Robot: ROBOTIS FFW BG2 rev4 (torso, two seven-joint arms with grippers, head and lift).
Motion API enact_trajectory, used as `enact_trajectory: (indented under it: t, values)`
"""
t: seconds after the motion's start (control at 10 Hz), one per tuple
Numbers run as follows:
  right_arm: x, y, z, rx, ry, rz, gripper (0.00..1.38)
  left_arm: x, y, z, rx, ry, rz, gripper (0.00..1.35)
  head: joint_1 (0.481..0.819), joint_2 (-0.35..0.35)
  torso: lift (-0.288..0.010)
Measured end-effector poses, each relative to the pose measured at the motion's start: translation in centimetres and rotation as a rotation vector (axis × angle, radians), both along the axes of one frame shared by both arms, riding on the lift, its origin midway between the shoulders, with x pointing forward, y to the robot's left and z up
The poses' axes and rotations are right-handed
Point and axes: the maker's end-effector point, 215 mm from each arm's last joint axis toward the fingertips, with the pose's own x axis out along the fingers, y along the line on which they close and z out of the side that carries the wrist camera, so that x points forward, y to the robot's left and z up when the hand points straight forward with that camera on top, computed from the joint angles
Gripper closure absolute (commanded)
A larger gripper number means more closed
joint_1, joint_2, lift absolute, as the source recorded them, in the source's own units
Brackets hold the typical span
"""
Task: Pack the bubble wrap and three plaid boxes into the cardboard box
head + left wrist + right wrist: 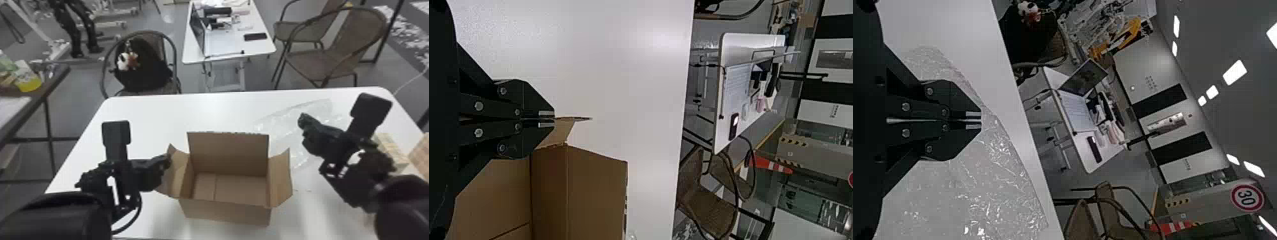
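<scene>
In the head view the open cardboard box (231,212) stands upright, flaps spread. Beside its left flap, my left gripper (167,158) is shut; in the left wrist view the left gripper (554,119) has its tips against that flap (561,131), and whether any cardboard is between them is unclear. My right gripper (304,121) hangs over the bubble wrap (284,127), right of the box. The right wrist view has the right gripper (981,120) shut above the crinkled bubble wrap (998,165). Plaid boxes (391,148) lie at the right, partly behind the right arm.
The white table (153,115) carries everything. Behind it are a chair with a black bag (143,70), a smaller table (223,51) with a laptop, and brown chairs (338,57). A side table (54,76) stands at the left.
</scene>
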Motion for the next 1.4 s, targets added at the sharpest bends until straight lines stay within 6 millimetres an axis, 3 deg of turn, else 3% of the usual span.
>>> enact_trajectory:
  t: [0.3, 0.4, 0.5, 0.7, 0.8, 1.0, 1.2, 1.4]
  values:
    - [0.7, -3.2, 12.0, 0.038, -0.145, -0.036, 1.12, 0.2, 0.0, 0.0, 0.011, 0.0, 0.0, 1.22, 0.695, 0.122, -0.092]
    - [0.4, -3.1, 15.0, 0.069, -0.179, -0.028, 1.12, 0.3, 0.0, 0.0, 0.018, -0.001, 0.002, 1.22, 0.686, 0.121, -0.092]
    - [-0.1, -2.1, 16.5, 0.114, -0.19, -0.001, 1.12, 0.6, 0.4, 0.1, 0.032, -0.003, 0.01, 1.22, 0.673, 0.136, -0.092]
    - [-0.9, 1.2, 17.3, 0.167, -0.179, 0.066, 1.12, 1.9, 1.8, 0.7, 0.085, -0.022, 0.046, 1.22, 0.662, 0.173, -0.092]
    - [-1.0, 3.1, 16.7, 0.18, -0.158, 0.101, 1.12, 3.0, 1.9, 1.1, 0.102, -0.042, 0.058, 1.22, 0.654, 0.197, -0.092]
    - [-0.7, 7.8, 14.3, 0.229, -0.086, 0.191, 1.12, 4.5, 1.0, 1.4, 0.1, -0.064, 0.052, 1.22, 0.652, 0.234, -0.092]
    - [-0.2, 13.9, 11.3, 0.292, -0.006, 0.309, 1.12, 5.0, 0.1, 1.1, 0.082, -0.071, 0.047, 1.22, 0.661, 0.276, -0.092]
    - [-0.6, 18.2, 10.4, 0.319, 0.053, 0.382, 1.12, 5.7, -0.6, 1.3, 0.074, -0.09, 0.044, 1.22, 0.661, 0.315, -0.092]
